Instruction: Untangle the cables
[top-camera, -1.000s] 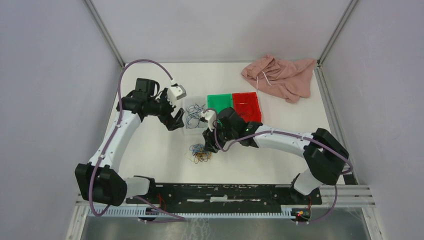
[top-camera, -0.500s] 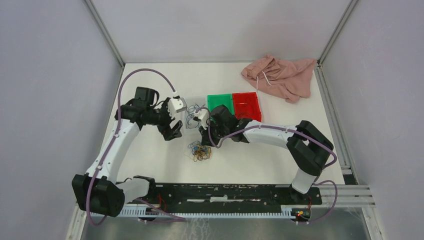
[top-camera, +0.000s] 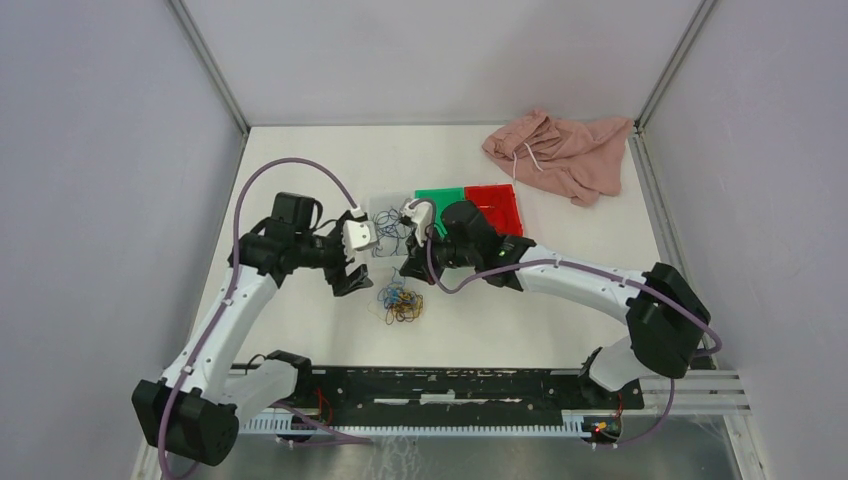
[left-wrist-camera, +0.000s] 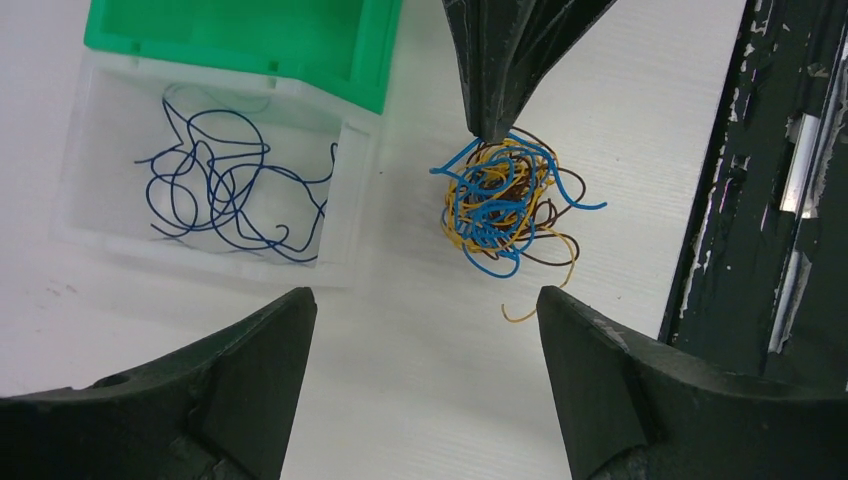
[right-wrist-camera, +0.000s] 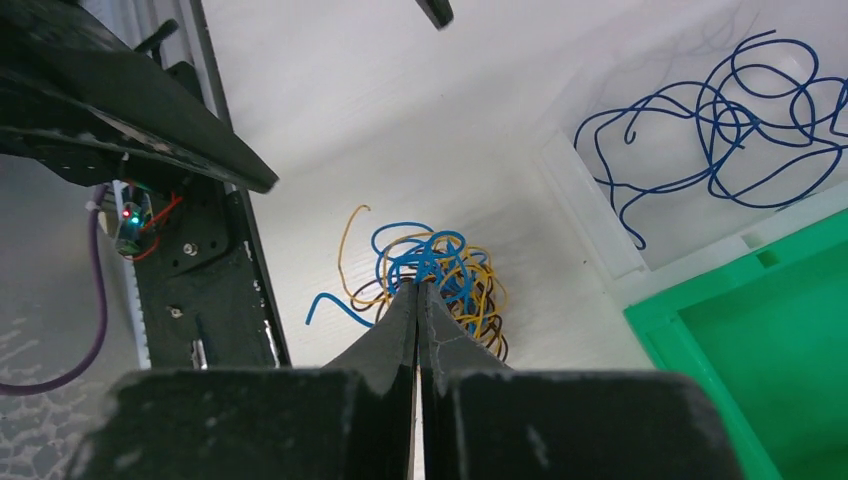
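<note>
The cables form a small tangled clump (top-camera: 400, 305) of blue, yellow-orange and dark brown-red wire on the white table; it also shows in the left wrist view as the clump (left-wrist-camera: 505, 205) and in the right wrist view as the clump (right-wrist-camera: 440, 275). My right gripper (top-camera: 408, 272) (right-wrist-camera: 418, 285) hovers above the clump, jaws pressed together where a blue strand leaves the tips. My left gripper (top-camera: 350, 282) (left-wrist-camera: 425, 300) hovers just left of the clump, open, with nothing between its fingers.
A clear bin (top-camera: 380, 205) (left-wrist-camera: 75, 150) behind the clump holds a loose dark blue wire (left-wrist-camera: 220, 190) (right-wrist-camera: 720, 120). A green bin (top-camera: 440, 203) and a red bin (top-camera: 493, 205) stand beside it. A pink cloth (top-camera: 560, 150) lies far right. The black rail (top-camera: 450, 385) runs along the near edge.
My right gripper has closed fully and risen above the clump. My left arm has swung nearer and rightward, from beside the clear bin to beside the clump.
</note>
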